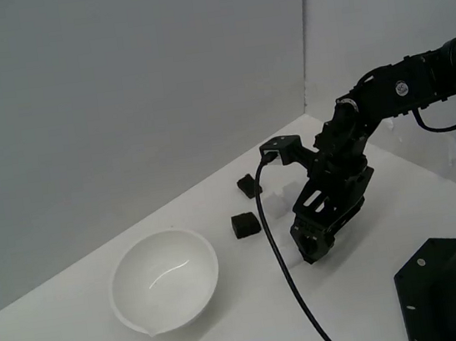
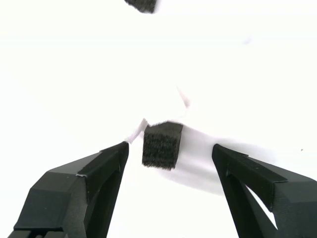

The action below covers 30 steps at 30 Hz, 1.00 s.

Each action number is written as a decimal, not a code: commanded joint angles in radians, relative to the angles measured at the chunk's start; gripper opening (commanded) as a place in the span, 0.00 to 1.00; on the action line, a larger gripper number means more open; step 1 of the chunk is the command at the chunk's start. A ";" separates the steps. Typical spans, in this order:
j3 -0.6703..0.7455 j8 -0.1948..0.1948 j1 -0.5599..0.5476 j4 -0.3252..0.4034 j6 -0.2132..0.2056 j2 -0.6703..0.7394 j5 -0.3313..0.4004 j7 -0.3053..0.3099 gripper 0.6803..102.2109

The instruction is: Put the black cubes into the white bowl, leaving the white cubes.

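The gripper [image 2: 168, 163] hangs low over the white table [image 1: 231, 321] with its two fingers [image 2: 99, 168] spread wide apart and nothing clamped between them. In the wrist view a black cube [image 2: 161, 145] sits in the gap, nearer the one finger than the other and touching neither. Pale shapes lie against this cube and just beyond it; they may be white cubes [image 2: 163, 106], but the glare washes out their edges, so their number cannot be told. Farther ahead of the fingers, the edge of another black cube [image 2: 142, 5] shows at the border of the wrist view.

In the exterior view the gripper [image 1: 312, 243] points down at the table, its tips hidden behind its own body. Just beside it, toward the exterior view's left, a black cube [image 1: 245, 224] rests on the table. A second black cube [image 1: 249, 186] lies a little beyond that one, with a faint white cube [image 1: 276, 199] between it and the arm. Well apart from the gripper, farther to the exterior view's left, stands the white bowl [image 1: 165, 280], holding no cubes, its small pouring lip turned toward the near edge of the table.
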 commanded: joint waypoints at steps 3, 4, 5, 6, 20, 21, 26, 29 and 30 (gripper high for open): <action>0.006 0.008 -0.021 -0.012 -0.011 0.000 -0.017 -0.003 0.77; 0.003 0.008 -0.023 -0.014 -0.011 -0.005 -0.017 -0.005 0.76; 0.000 0.008 -0.025 -0.014 -0.011 -0.008 -0.018 -0.003 0.76; -0.003 0.008 -0.028 -0.015 -0.011 -0.011 -0.018 -0.005 0.76; -0.041 0.008 -0.048 -0.015 -0.011 -0.048 -0.018 -0.005 0.60; -0.040 0.008 -0.051 -0.015 -0.011 -0.046 -0.018 -0.005 0.60; -0.037 0.008 -0.074 -0.015 -0.014 -0.044 -0.018 -0.003 0.45; -0.031 0.008 -0.086 -0.015 -0.023 -0.037 -0.018 -0.002 0.25; -0.026 0.008 -0.089 -0.015 -0.023 -0.034 -0.018 -0.002 0.22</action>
